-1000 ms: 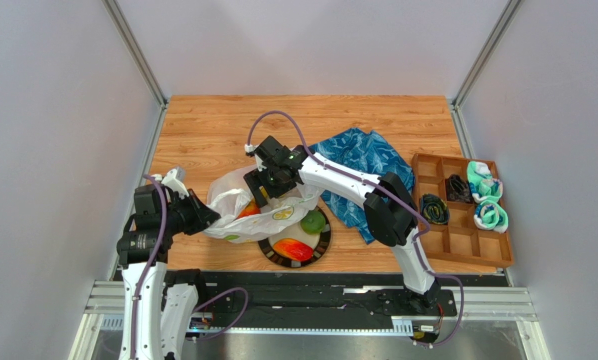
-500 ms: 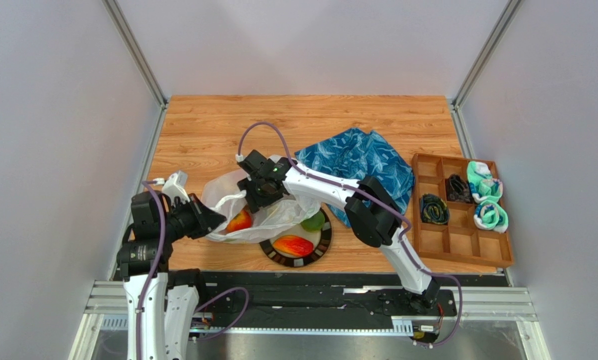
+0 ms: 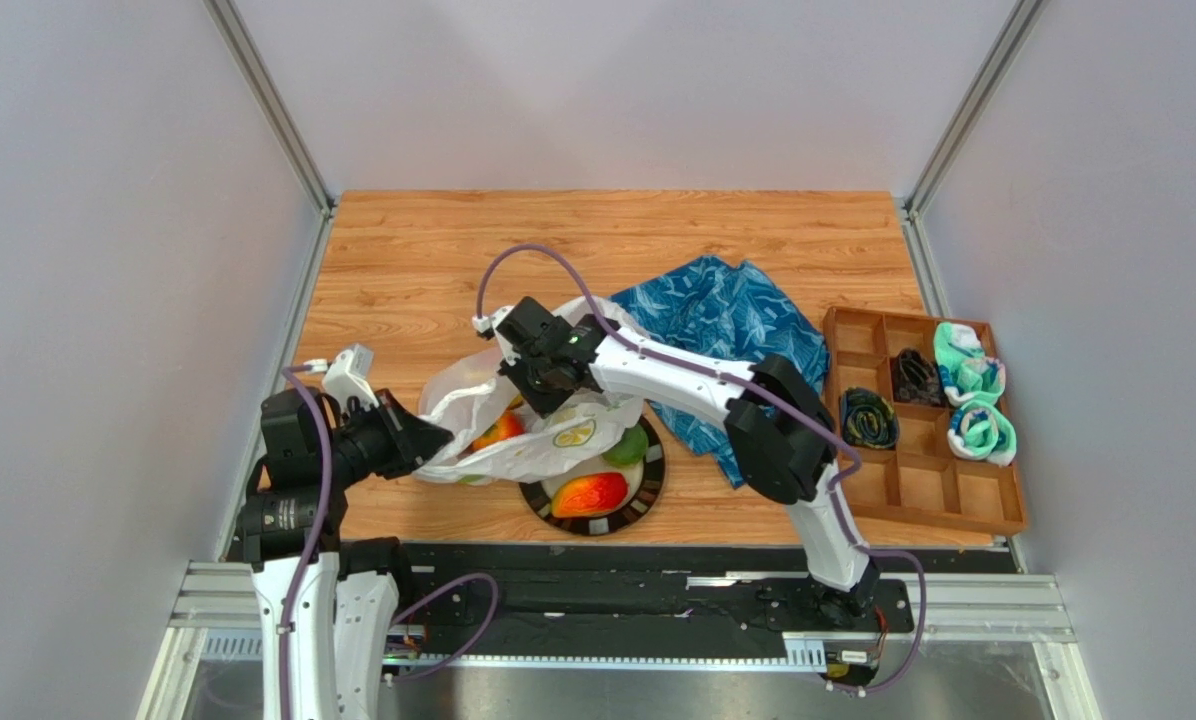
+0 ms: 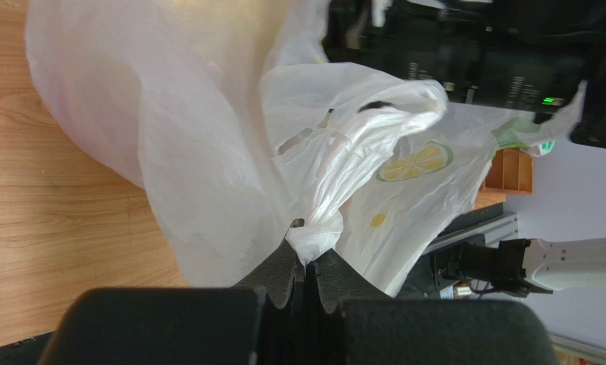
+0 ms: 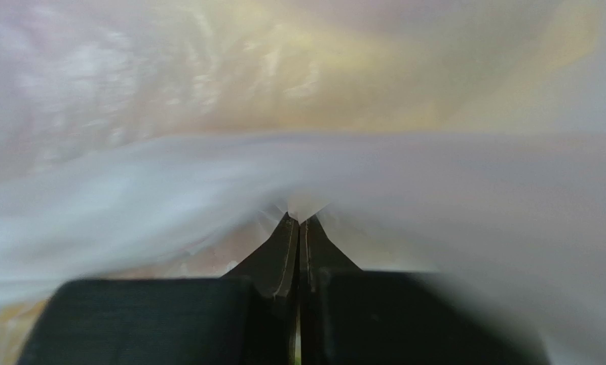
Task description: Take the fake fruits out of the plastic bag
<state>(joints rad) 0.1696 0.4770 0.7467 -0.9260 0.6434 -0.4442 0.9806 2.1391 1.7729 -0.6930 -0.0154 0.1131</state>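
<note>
Left tool (image 4: 306, 262): clenched on a twisted rope of film at the near-left end of the plastic bag (image 4: 207, 152), with the film pinched between the meeting jaws. Right tool (image 5: 298, 224): clenched likewise, a thin fold of the bag caught at its tips. Beyond the tips the wrist view gives only blurred film with a yellow-orange glow behind; what lies there cannot be told.

From above, the bag lies between the two tools, its right part draped over the black-rimmed plate (image 3: 559, 521). Of the fake fruits (image 3: 499, 431), a red-orange one shows through the film inside the bag. A mango shape (image 3: 591, 492) and a green one (image 3: 628, 446) sit on the plate, the green one partly under the film.

Step in hand, by judgement: the bag is gripped at two points and at least one fruit is yet to come out. The next move calls for drawing the grips apart or raising one end, to open the mouth or tip the contents. The thin film may slip or tear.

Room: bag and plate lie close to the near edge of the table (image 3: 409, 255), so a rolling fruit could go over. The blue cloth (image 3: 724, 323) lies just right of the bag. The widest open wood is beyond the bag, toward the far edge.
</note>
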